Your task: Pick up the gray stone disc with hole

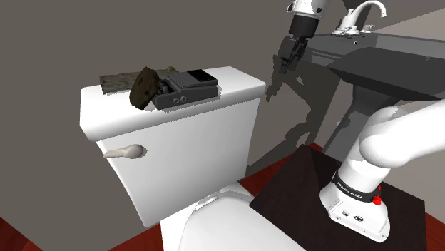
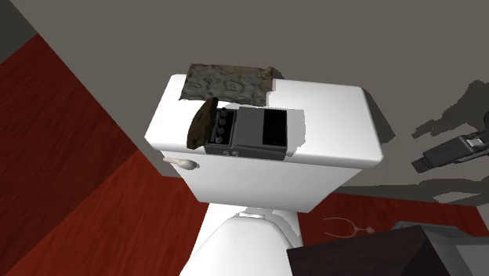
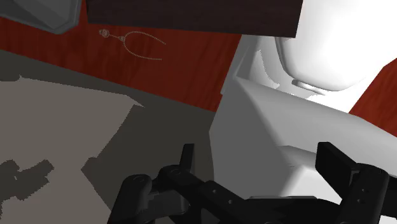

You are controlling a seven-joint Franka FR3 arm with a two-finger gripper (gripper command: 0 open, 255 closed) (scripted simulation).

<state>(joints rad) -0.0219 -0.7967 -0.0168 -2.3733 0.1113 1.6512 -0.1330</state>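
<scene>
The stone disc (image 1: 145, 88) is dark brown-grey and rough. It stands on edge on the white toilet tank lid (image 1: 235, 82), leaning against a dark grey box with knobs (image 1: 187, 88); no hole shows. In the second exterior view the disc (image 2: 202, 123) leans on the box's (image 2: 256, 130) left side. My gripper (image 1: 288, 60) hangs in the air beyond the tank's right end, close to the wall and well apart from the disc. It also appears at the second exterior view's right (image 2: 436, 154). In the wrist view its fingers (image 3: 186, 159) stand apart and open, with nothing between them, facing the tank's side (image 3: 267, 133).
A mottled flat mat (image 2: 228, 82) lies on the lid behind the disc and box. A sink with a tap (image 1: 360, 18) stands at the shoulder view's upper right. My dark stand (image 1: 314, 178) sits by the toilet bowl (image 2: 243, 239). A thin stethoscope-like thing (image 2: 347, 228) lies on the red floor.
</scene>
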